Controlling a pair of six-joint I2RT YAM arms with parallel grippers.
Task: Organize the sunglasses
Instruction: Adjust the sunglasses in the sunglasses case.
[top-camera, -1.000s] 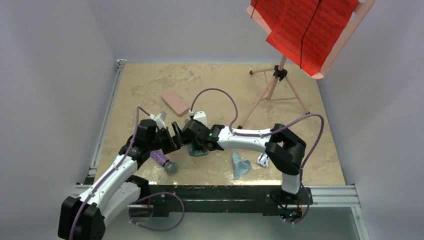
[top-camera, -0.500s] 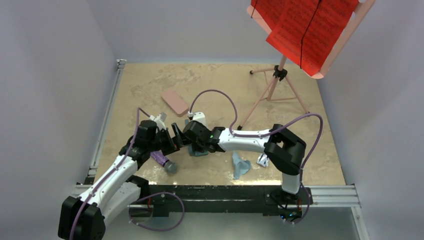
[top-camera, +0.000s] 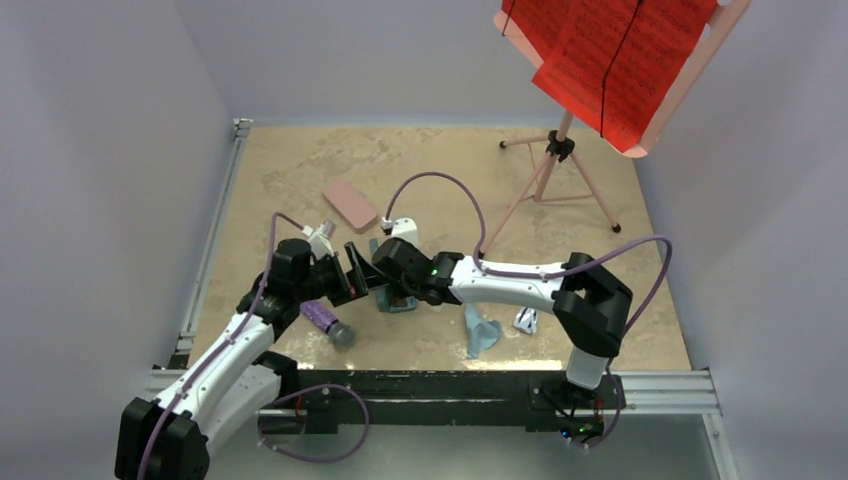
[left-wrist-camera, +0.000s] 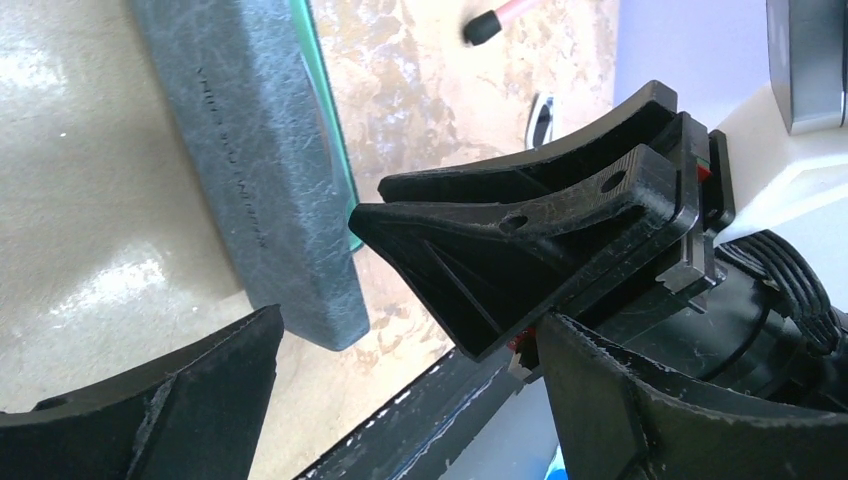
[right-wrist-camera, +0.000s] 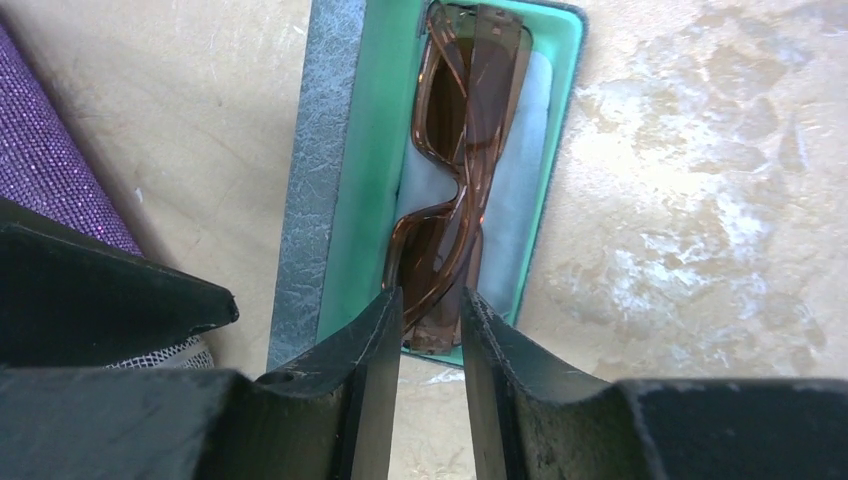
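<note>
In teal-lined grey case (right-wrist-camera: 322, 130), translucent brown sunglasses (right-wrist-camera: 478, 100), R hand (right-wrist-camera: 432, 302) part open above.

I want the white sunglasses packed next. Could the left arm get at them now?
Probably not: the white sunglasses lie at the right beside the right arm, whose forearm stretches across the left arm's way.

Overhead rear view — two wrist cameras close on the shared grey case (left-wrist-camera: 255, 160).

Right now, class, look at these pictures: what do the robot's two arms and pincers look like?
The left arm and right arm have white links, bulky black joints and looping purple cables. The left pincer and right pincer each have two black wedge-shaped fingers.
</note>
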